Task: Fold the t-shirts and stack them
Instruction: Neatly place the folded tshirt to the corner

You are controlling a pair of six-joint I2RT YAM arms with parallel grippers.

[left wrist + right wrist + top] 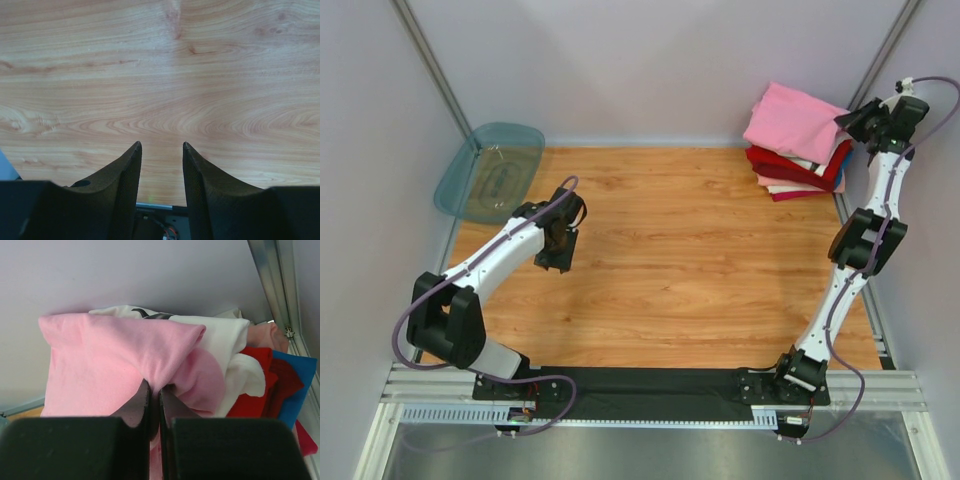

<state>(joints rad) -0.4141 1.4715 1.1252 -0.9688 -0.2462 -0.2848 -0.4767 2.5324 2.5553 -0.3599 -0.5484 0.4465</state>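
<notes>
Pinching pink shirt (100,360), right arm (861,248) outstretched

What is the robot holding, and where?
The jaws of the right arm pinch the pink t-shirt at a bunched fold of its edge. Those of the left arm are open, holding nothing.

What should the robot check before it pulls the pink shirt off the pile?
1. Right gripper shut on the pink shirt: ok.
2. Only pink cloth in the pinch, none of the white shirt below: cannot tell, the fold hides it.
3. Left gripper open and holding nothing: ok.
4. Bare table in the middle to spread the shirt on: ok.
5. Pile neat enough to stay put: not ok, the shirts underneath look rumpled and might drag along.
</notes>
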